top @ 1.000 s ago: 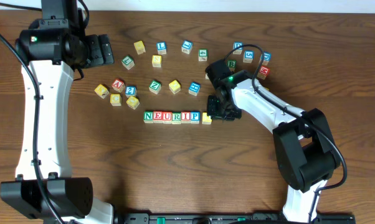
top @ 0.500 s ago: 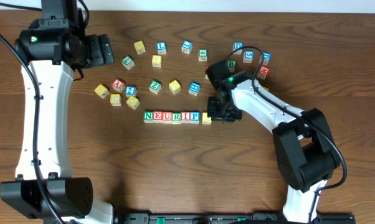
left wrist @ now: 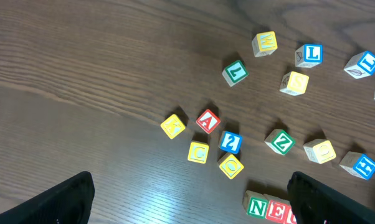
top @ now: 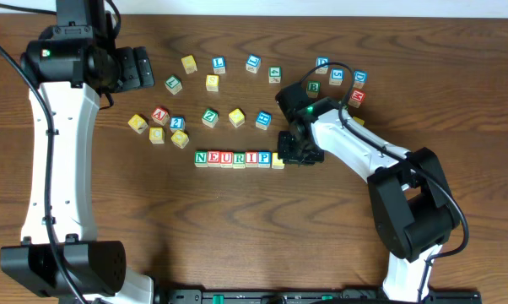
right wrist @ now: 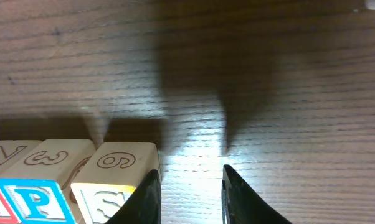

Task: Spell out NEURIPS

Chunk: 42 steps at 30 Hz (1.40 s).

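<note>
Now, the NEURIP row [top: 233, 158] lies straight, and the yellow S cube [top: 279, 160] caps its 3 o'clock end. The right gripper [top: 294, 153] sits at that cube's 3 o'clock, fingers [right wrist: 149, 196] nearly together with nothing between them, one seemingly against its side (nudging it into line, I'd say). The left gripper [left wrist: 187, 186], at 10 o'clock, gapes wide and holds nothing.

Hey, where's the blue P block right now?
Overhead, the blue P block sits in the centre row, between the red I and the yellow end block.
</note>
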Tool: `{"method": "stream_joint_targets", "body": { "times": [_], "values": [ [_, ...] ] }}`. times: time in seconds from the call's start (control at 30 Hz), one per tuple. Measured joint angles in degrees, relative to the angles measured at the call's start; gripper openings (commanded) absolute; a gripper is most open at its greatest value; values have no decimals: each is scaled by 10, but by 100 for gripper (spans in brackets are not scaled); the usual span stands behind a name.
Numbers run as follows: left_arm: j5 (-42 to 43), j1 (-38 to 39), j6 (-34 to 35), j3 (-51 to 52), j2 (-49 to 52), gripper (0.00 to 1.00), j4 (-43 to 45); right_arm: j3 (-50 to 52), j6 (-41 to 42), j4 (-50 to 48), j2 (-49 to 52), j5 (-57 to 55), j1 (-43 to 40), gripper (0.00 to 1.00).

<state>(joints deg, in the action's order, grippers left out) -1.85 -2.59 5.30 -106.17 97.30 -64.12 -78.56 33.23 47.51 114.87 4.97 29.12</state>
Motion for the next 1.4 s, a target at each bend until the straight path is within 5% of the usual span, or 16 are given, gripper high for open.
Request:
{"method": "stream_joint_targets", "body": {
  "times": [0.9,1.4],
  "values": [
    [0,0,0,0,0,98,0,0,0,-24,0,4,0,27],
    [0,0,0,0,0,98,0,0,-1,-17,0,4,0,40]
  ]
}}
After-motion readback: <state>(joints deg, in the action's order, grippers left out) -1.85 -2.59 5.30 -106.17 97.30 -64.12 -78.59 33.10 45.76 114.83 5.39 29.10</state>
